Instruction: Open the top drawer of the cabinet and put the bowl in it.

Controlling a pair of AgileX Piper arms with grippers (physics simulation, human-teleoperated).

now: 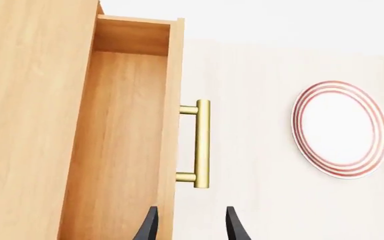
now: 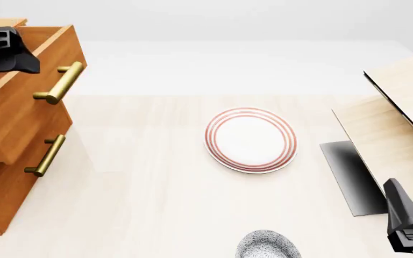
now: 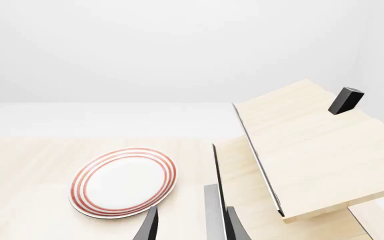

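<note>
The orange-brown cabinet (image 2: 6, 188) stands at the left edge of the table. Its top drawer (image 2: 21, 121) is pulled out, and the brass handle (image 2: 59, 83) sticks out toward the table's middle. My left gripper (image 2: 13, 60) hovers above the drawer, open. In the left wrist view the drawer's empty inside (image 1: 122, 145) and its handle (image 1: 202, 144) lie just beyond my open left gripper (image 1: 192, 227). The speckled bowl (image 2: 268, 246) sits at the near edge, partly cut off. My right gripper (image 2: 406, 215) is open at the near right, apart from the bowl.
A flat white plate with red rings (image 2: 251, 140) lies mid-table, also seen as the plate (image 3: 124, 181) ahead of my right gripper (image 3: 192, 227). A pale wooden structure (image 2: 400, 123) with a dark base fills the right side. A lower drawer's handle (image 2: 47, 156) projects below.
</note>
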